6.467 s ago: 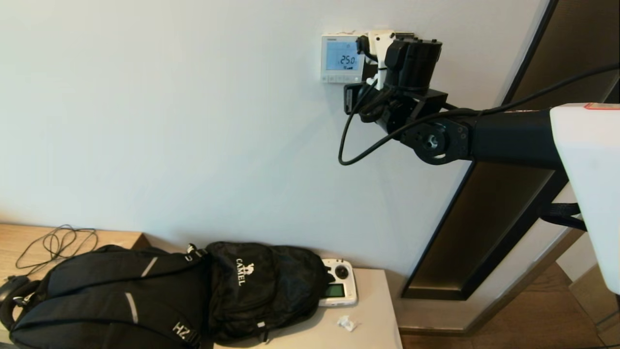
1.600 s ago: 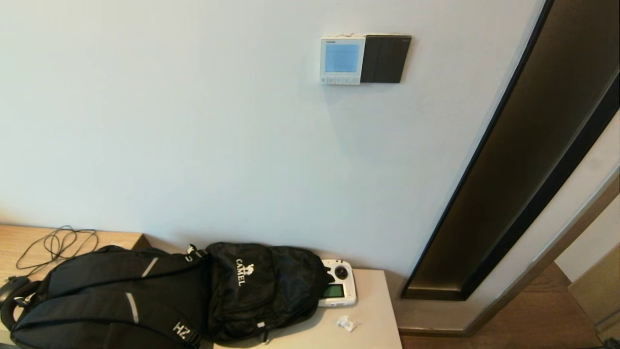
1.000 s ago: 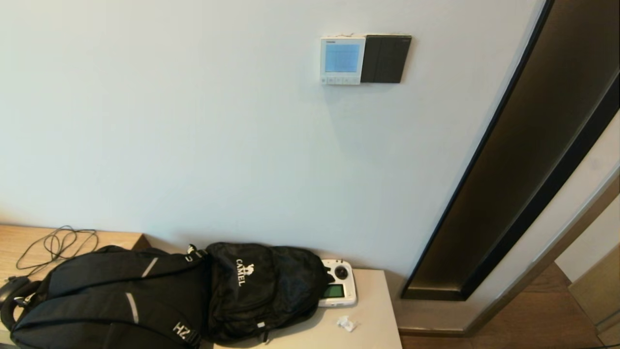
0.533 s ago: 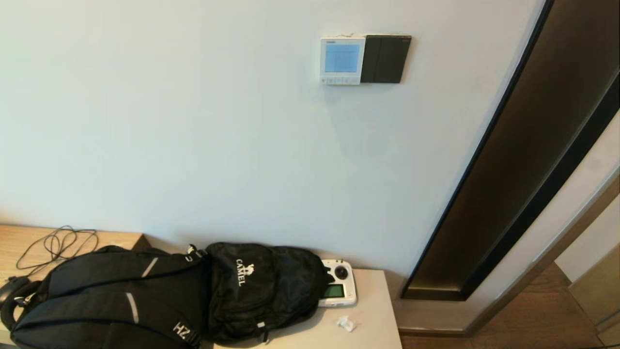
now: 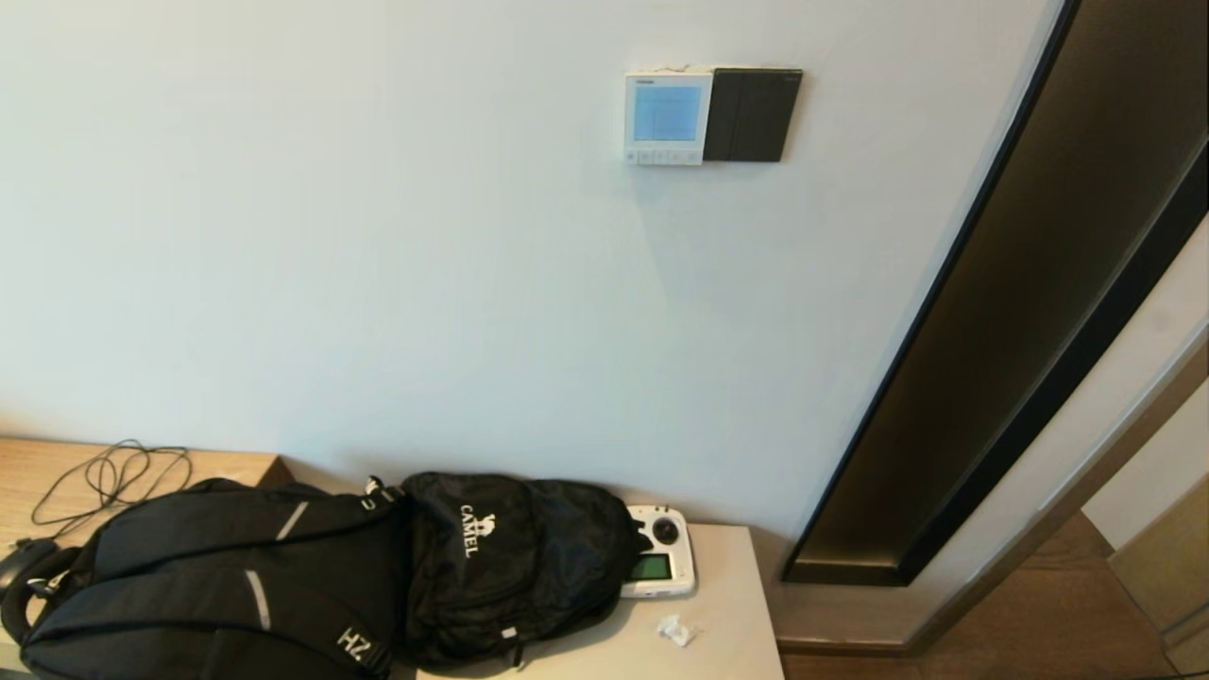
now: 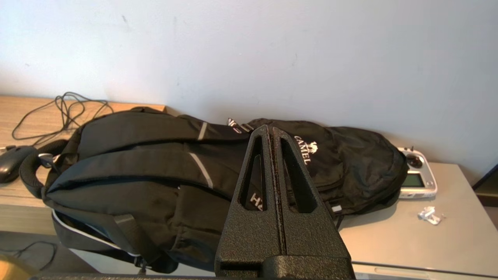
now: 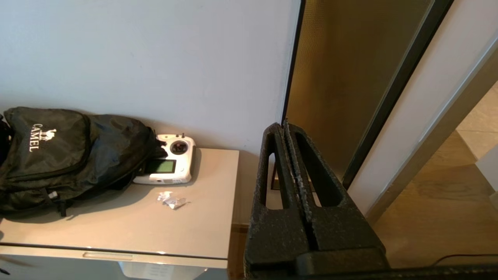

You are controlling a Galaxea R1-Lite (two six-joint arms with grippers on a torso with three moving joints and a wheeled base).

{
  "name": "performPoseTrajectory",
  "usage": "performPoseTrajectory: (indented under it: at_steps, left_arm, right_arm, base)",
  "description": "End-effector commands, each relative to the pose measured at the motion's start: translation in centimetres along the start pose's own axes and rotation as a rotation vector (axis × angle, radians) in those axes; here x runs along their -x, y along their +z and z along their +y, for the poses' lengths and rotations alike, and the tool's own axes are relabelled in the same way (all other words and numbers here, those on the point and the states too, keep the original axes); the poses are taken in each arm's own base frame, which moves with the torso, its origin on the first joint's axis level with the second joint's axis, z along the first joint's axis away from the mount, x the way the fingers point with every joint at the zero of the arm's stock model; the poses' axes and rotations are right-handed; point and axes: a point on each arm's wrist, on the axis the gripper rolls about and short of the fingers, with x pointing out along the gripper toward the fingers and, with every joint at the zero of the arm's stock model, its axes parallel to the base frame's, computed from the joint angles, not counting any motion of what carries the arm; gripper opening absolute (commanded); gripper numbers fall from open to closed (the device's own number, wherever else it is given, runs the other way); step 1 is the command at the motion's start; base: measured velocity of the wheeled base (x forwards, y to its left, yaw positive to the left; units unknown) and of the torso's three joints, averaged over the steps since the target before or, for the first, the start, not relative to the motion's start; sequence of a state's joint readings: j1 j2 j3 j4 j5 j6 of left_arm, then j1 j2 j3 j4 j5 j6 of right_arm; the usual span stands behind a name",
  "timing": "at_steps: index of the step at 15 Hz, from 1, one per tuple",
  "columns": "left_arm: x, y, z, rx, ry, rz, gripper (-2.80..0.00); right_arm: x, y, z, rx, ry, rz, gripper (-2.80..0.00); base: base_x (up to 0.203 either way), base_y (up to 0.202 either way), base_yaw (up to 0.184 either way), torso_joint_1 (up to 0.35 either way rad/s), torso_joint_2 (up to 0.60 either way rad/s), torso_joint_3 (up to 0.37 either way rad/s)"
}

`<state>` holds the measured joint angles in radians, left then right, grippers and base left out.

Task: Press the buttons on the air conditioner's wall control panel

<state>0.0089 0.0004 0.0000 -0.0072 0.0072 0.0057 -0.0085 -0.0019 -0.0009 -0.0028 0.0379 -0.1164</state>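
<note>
**Both claws low, panel untouched high on the wall**

Left claw (image 6: 272, 134) hangs over the backpack (image 6: 186, 167), fingers pressed together, holding nothing. The panel (image 5: 667, 117) sits high on the wall; a press should meet one of the buttons (image 5: 665, 156) squarely, avoiding the dark switch plate (image 5: 753, 114). Right claw (image 7: 284, 128) hangs beside the table (image 7: 128, 227), also closed and empty.

The control panel (image 5: 667, 116) hangs high on the wall, a switch plate (image 5: 752, 114) touching its right edge — far below, a backpack (image 5: 312, 571) lies on the desk (image 5: 727, 604), a handheld controller (image 5: 661, 564) just right of it.
</note>
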Motion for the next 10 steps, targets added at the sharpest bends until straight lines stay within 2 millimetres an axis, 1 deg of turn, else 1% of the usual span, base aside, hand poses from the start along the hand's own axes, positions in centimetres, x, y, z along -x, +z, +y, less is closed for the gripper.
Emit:
performPoseTrajectory:
  at_steps: [1,10]
  left_arm:
    - [0.0,0.0,0.0,0.0,0.001,-0.001,-2.8]
    - [0.01,0.0,0.0,0.0,0.001,-0.002,-2.8]
  right_arm:
    - [-0.01,-0.08,0.01,0.0,0.002,0.002,-2.8]
    - [-0.02,-0.06,0.0,-0.03,-0.004,0.003,-2.8]
  base:
    - [0.0,0.0,0.0,0.0,0.0,0.0]
    - [0.0,0.0,0.0,0.0,0.0,0.0]
